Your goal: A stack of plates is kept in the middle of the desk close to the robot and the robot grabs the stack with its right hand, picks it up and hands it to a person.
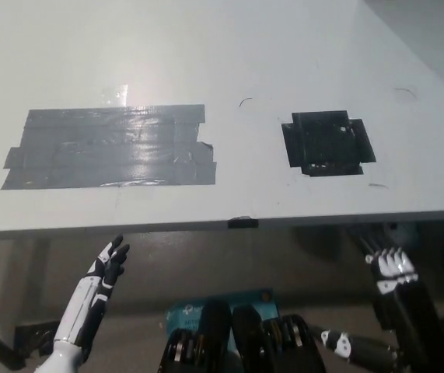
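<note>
No stack of plates shows anywhere in the head view. My black right hand hangs below the desk's front edge at the lower right, open, fingers spread and holding nothing. My white left hand rests low at the lower left, below the desk edge, open with fingers extended. The white desk carries only tape patches.
A large grey tape patch lies on the desk's left half. A smaller black tape patch sits at the right. A small dark tab marks the front edge. A teal object lies on the floor below.
</note>
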